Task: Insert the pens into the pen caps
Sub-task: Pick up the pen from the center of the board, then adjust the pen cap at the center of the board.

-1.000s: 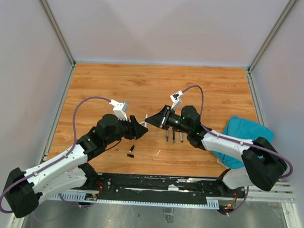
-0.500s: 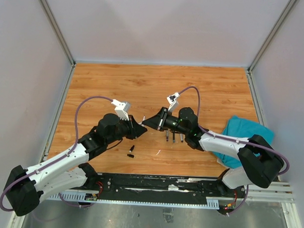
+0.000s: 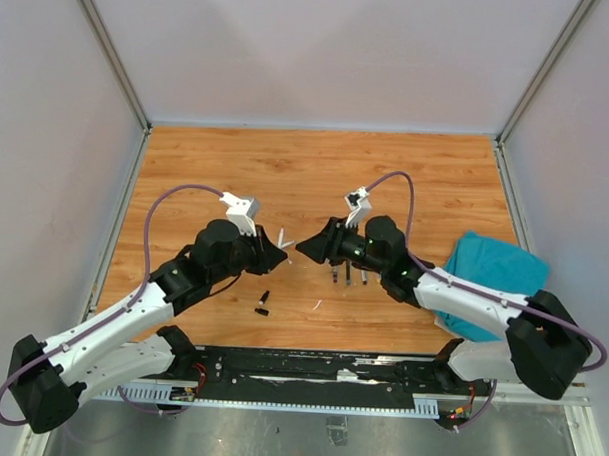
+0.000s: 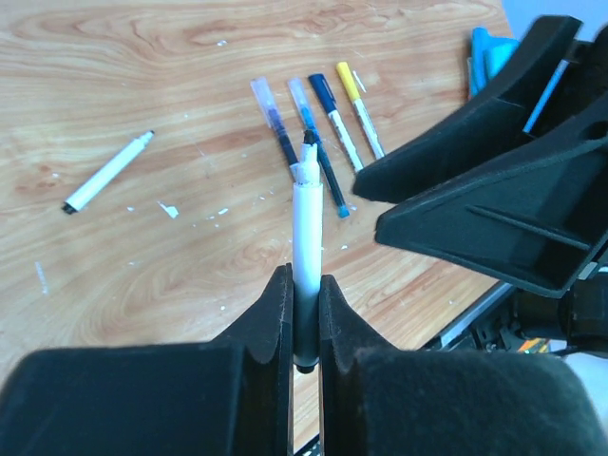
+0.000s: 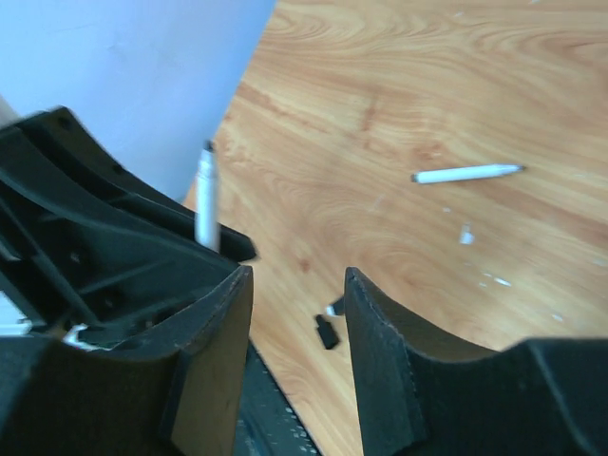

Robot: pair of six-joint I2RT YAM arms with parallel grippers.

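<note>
My left gripper (image 3: 273, 252) (image 4: 304, 281) is shut on a white pen (image 4: 306, 223), which sticks out past the fingers with its dark tip bare. The pen also shows in the right wrist view (image 5: 206, 207). My right gripper (image 3: 307, 250) (image 5: 294, 306) is open and empty, facing the left gripper a short way from the pen's tip. Several capped pens (image 3: 348, 275) (image 4: 323, 128) lie side by side under the right arm. A loose white pen (image 4: 107, 173) (image 5: 465, 174) lies apart on the table. A black pen cap (image 3: 264, 305) (image 5: 327, 333) lies near the front edge.
A teal cloth (image 3: 488, 269) lies at the right under the right arm. A tiny white scrap (image 3: 317, 304) lies right of the cap. Small white flecks dot the wooden table (image 3: 287, 167). The black rail runs along the front edge.
My right gripper, close to the pen's tip half a second ago, has drawn back a little to the right. My left gripper has closed on the white pen and shifted slightly.
</note>
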